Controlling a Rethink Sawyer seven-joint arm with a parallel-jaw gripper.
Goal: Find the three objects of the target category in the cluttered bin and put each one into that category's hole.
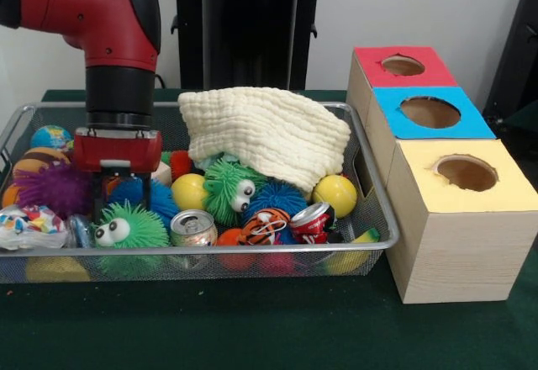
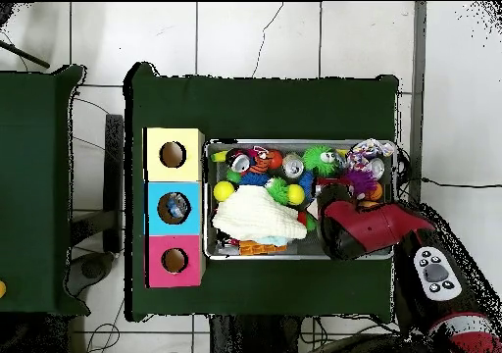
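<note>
My gripper (image 1: 123,204) hangs spread and empty at a green fuzzy ball (image 1: 139,195) in the wire bin (image 1: 370,187) (a cream cloth (image 1: 265,130) hides the middle); three holed boxes (image 1: 444,181) stand beside it.

You are looking at a robotics lab, set up as a test cell rather than any lived-in room. A red and black arm (image 1: 109,34) reaches over a counter (image 1: 252,328) draped in dark green cloth, and a second green-covered counter (image 2: 34,187) stands beside it. The floor (image 2: 255,35) is plain pale tile with loose cables trailing across it, and the wall (image 1: 395,4) behind is bare white. On the counter you see staged props: a wire mesh bin (image 1: 382,219) heaped with toys, balls and cans, and a row of three wooden boxes (image 1: 445,219) topped red, blue and yellow, each with a round hole.
</note>
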